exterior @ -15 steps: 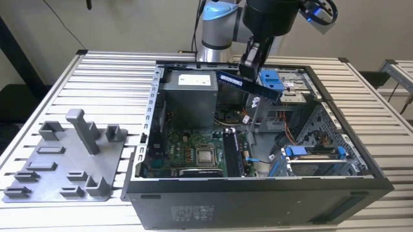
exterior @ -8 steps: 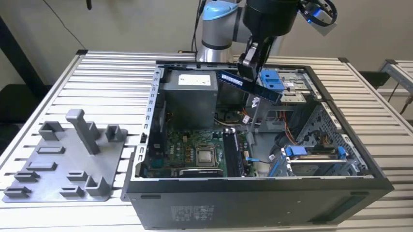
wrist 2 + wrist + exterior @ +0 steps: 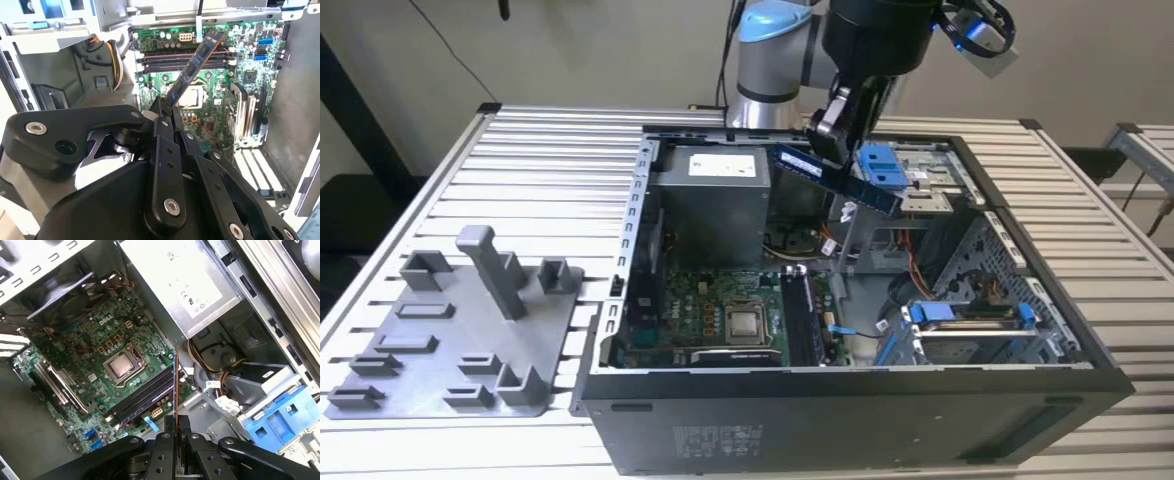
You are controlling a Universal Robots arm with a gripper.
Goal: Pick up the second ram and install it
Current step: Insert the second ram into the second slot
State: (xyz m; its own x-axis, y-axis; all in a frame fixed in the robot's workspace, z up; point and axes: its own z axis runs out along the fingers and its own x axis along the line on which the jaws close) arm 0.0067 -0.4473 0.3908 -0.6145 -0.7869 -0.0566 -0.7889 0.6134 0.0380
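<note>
My gripper (image 3: 834, 130) is shut on the second ram (image 3: 838, 178), a slim dark stick with a blue-grey label, and holds it tilted in the air above the open computer case (image 3: 854, 385). In the second wrist view the ram (image 3: 192, 67) sticks out from the gripper (image 3: 162, 107) toward the green motherboard (image 3: 210, 85), over the long black memory slots (image 3: 185, 57). In the first wrist view the ram (image 3: 176, 390) appears edge-on above the gripper (image 3: 177, 432), close to the slots (image 3: 142, 395). The stick hangs well above the board and touches nothing.
A silver processor chip (image 3: 747, 322) sits mid-board beside the slots (image 3: 803, 320). A grey power supply (image 3: 707, 190) and cables fill the case's back; blue drive brackets (image 3: 967, 315) lie at the exterior view's right. A grey fixture with an upright post (image 3: 487, 265) stands on the slatted table at the exterior view's left.
</note>
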